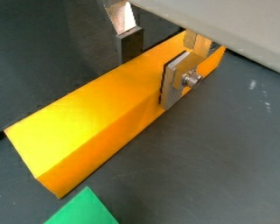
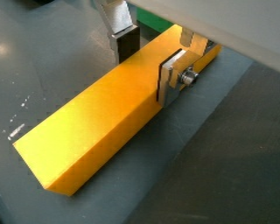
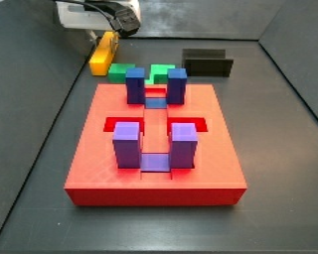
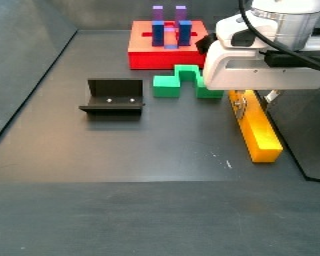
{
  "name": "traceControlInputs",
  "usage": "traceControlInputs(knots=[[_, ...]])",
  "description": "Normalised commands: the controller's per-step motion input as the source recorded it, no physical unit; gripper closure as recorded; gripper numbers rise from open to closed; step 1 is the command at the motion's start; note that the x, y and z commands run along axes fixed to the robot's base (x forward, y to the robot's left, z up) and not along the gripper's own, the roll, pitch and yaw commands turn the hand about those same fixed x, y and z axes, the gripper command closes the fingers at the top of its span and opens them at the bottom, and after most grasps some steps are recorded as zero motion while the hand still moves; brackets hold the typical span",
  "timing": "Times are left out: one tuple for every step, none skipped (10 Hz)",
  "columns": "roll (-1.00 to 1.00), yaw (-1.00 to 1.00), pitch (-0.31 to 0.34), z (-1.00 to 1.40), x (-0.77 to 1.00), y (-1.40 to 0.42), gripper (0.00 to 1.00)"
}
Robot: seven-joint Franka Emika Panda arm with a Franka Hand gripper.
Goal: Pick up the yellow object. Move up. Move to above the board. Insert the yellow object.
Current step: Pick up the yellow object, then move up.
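The yellow object [image 1: 95, 114] is a long yellow-orange bar lying flat on the dark floor, seen in both wrist views [image 2: 101, 118] and both side views [image 3: 104, 55] [image 4: 256, 125]. My gripper [image 1: 152, 63] is down over the middle of it, with one finger on each long side, also in the wrist view [image 2: 150, 61]. One finger [image 1: 175, 79] sits against the bar's side; the other finger [image 1: 129, 45] sits against the opposite edge. The jaws are closed around the bar. The red board [image 3: 155, 149] with purple and blue posts lies apart from the bar [image 4: 149, 40].
Green blocks [image 4: 186, 80] lie between the bar and the board, also in a side view [image 3: 122, 71]; a green corner shows in a wrist view [image 1: 84, 210]. The black fixture [image 4: 113, 97] stands on the floor away from the bar. Grey walls surround the floor.
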Motion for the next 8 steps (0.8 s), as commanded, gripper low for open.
traceControlInputs(knots=[[0.00,0.00,0.000,0.00,0.00,0.00,1.00],[0.00,0.00,0.000,0.00,0.00,0.00,1.00],[0.00,0.00,0.000,0.00,0.00,0.00,1.00],[0.00,0.00,0.000,0.00,0.00,0.00,1.00],[0.00,0.00,0.000,0.83,0.00,0.00,1.00],[0.01,0.04,0.022,0.80,-0.05,0.06,1.00],[0.05,0.02,0.037,0.56,-0.09,0.04,1.00],[0.10,0.01,0.026,0.38,-0.07,0.02,1.00]])
